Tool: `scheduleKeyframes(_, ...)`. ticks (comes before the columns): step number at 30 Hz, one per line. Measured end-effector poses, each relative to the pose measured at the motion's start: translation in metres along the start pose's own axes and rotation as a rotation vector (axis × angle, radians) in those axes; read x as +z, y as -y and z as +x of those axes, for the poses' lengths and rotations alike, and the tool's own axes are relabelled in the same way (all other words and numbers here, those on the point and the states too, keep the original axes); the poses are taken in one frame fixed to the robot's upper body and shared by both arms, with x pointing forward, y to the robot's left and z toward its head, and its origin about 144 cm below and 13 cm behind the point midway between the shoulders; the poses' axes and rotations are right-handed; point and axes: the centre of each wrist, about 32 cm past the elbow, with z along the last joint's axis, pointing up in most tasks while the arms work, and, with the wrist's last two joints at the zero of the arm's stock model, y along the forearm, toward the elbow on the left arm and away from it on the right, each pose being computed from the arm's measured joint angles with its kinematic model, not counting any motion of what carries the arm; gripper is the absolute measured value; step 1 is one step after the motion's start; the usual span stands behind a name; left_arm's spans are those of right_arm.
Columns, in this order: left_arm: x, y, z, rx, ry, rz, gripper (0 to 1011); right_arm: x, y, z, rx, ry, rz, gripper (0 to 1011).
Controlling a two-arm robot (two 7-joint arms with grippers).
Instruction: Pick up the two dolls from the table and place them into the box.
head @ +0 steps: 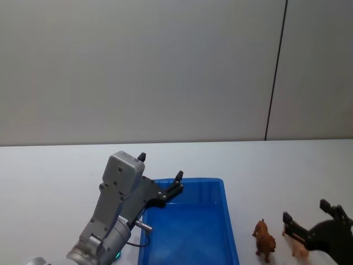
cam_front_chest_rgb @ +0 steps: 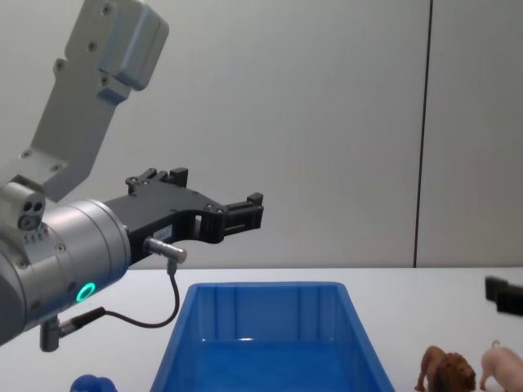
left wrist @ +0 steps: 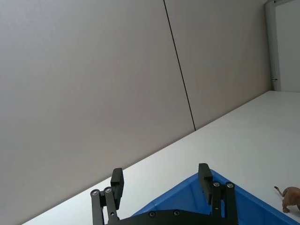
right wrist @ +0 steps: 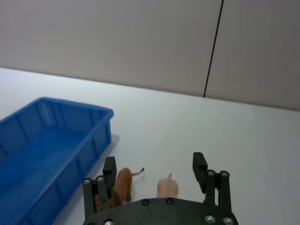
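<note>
The 2 dolls stand on the table [head: 49, 171], both outside the box [head: 190, 181] and to its right. The lion [head: 265, 238] is near the box's right wall. The pig [head: 299, 249] is just beside the lion, farther right.

I judge both dolls to be light, stiff and smooth, as small hard plastic is. They will not bend in the grip, but they can slip or tip over. The legs and the tail are thin, so the best hold is across the body, 1 finger on each flank.

The right gripper [head: 305, 210] hovers over the pig with its fingers spread and holds nothing. In the right wrist view the pig sits between the 2 fingers, and the lion is close by 1 of them. Because of this, a finger that comes down may knock the lion.

The left gripper [head: 161, 167] is raised over the far left corner of the box. Its fingers are apart and it is empty.

The table is white, flat and plain, and it looks smooth, so a pushed doll may slide. Behind it stands a grey panel wall [head: 165, 66] with 1 dark seam.
</note>
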Motion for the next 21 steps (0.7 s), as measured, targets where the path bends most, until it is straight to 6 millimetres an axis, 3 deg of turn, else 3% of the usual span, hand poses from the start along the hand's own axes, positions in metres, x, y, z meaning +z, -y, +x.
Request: scheduleKeyframes(21,0.000,0.000,0.000,0.000,0.000,0.000,1001,-0.024,0.008,0.008,-0.044,0.010,-0.168,1001)
